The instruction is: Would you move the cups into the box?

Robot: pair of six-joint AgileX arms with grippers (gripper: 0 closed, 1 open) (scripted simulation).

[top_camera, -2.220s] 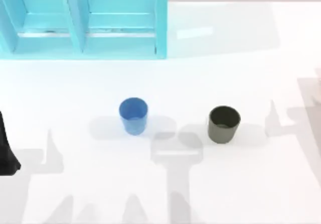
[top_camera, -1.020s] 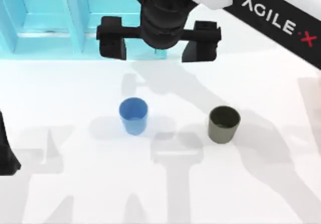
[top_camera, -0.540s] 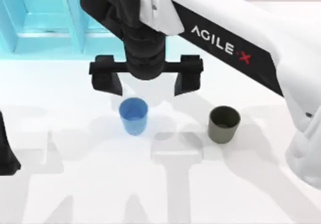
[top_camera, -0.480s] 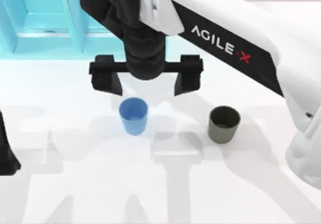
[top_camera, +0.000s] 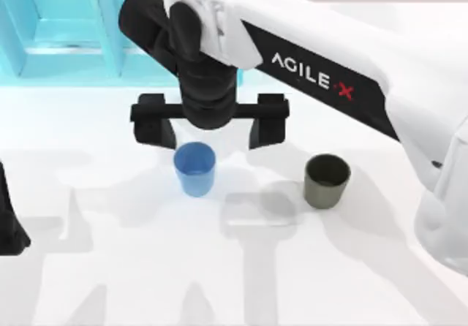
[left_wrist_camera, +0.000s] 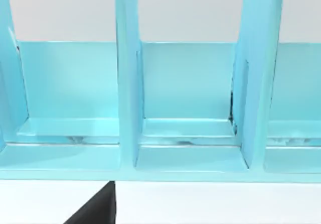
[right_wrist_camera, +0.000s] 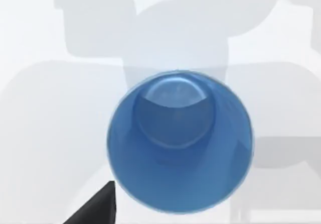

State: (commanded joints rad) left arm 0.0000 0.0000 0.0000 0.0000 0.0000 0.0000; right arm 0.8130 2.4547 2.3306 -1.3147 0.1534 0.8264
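Observation:
The bright blue cup (top_camera: 194,169) stands upright left of the table's middle, and the dark olive-grey cup (top_camera: 327,181) stands upright to its right. My right gripper (top_camera: 210,127) hangs open just behind and above the blue cup, with its black fingers spread wider than the cup. In the right wrist view the blue cup (right_wrist_camera: 179,141) lies straight below, empty, with one dark fingertip (right_wrist_camera: 95,211) at the edge. The light blue box (top_camera: 66,48), split by dividers, sits at the table's far left. My left arm (top_camera: 9,224) is parked at the left edge.
The left wrist view faces the box (left_wrist_camera: 190,133) and its upright dividers (left_wrist_camera: 128,83). The white right arm (top_camera: 351,77) crosses the table from the right side toward the box. Open white tabletop lies in front of both cups.
My right arm swung in from the right over the box's corner, then moved nearer and lower toward the blue cup. Both cups and the left arm stayed put.

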